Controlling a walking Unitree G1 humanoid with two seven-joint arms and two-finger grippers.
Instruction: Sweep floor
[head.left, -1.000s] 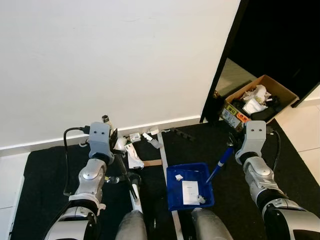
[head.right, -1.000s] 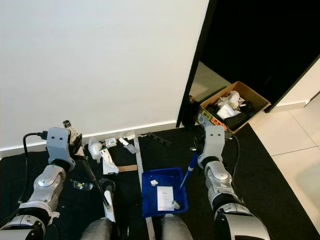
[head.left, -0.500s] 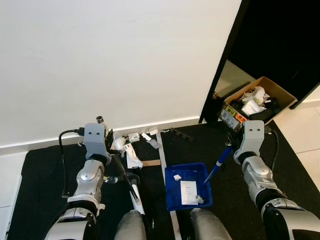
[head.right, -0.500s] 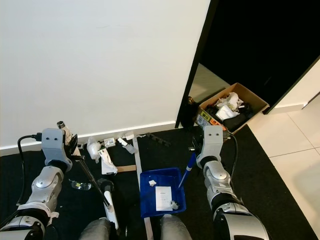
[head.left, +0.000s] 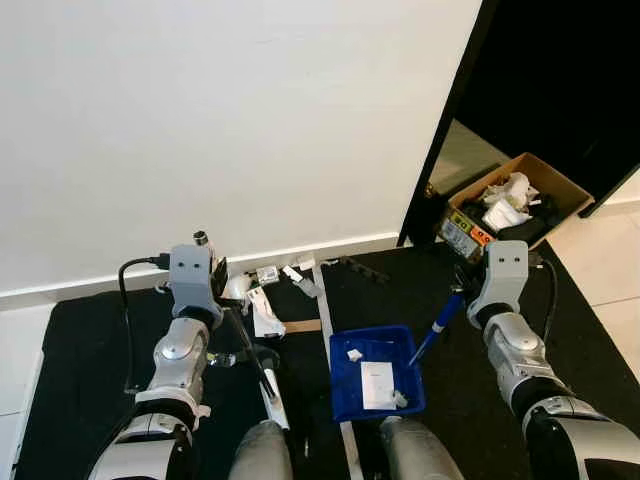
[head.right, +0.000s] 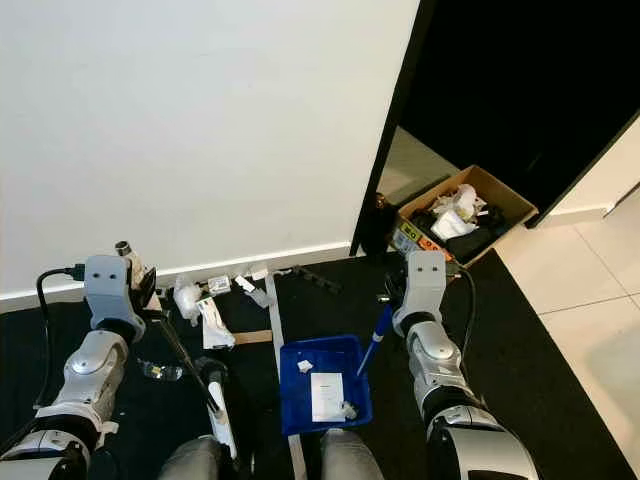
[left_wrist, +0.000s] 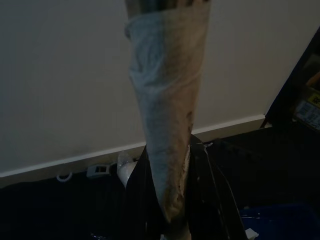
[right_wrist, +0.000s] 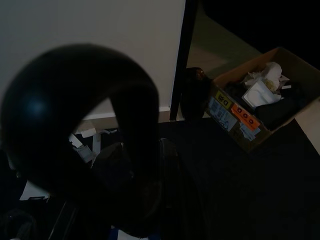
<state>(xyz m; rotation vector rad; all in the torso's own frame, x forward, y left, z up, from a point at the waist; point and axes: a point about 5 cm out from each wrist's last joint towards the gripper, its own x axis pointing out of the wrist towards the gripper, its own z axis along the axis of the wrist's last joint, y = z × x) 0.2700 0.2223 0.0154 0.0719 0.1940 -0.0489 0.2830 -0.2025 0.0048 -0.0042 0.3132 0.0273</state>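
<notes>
The left gripper (head.left: 222, 300) pinches the broom (head.left: 262, 375); the right gripper (head.left: 462, 292) pinches the blue dustpan (head.left: 375, 372) handle.

My broom (head.left: 262, 368) slants across the black mat (head.left: 90, 360), its thin dark handle running from my left gripper (head.left: 222, 300) down to a white head near my left leg. In the left wrist view the handle is wrapped in pale film. My blue dustpan (head.left: 377, 372) lies flat on the mat, holding a white paper sheet and small white scraps. Its blue handle (head.left: 437, 327) rises at a tilt to my right gripper (head.left: 462, 290). Loose litter (head.left: 265, 300) lies by the baseboard, just beyond the broom.
</notes>
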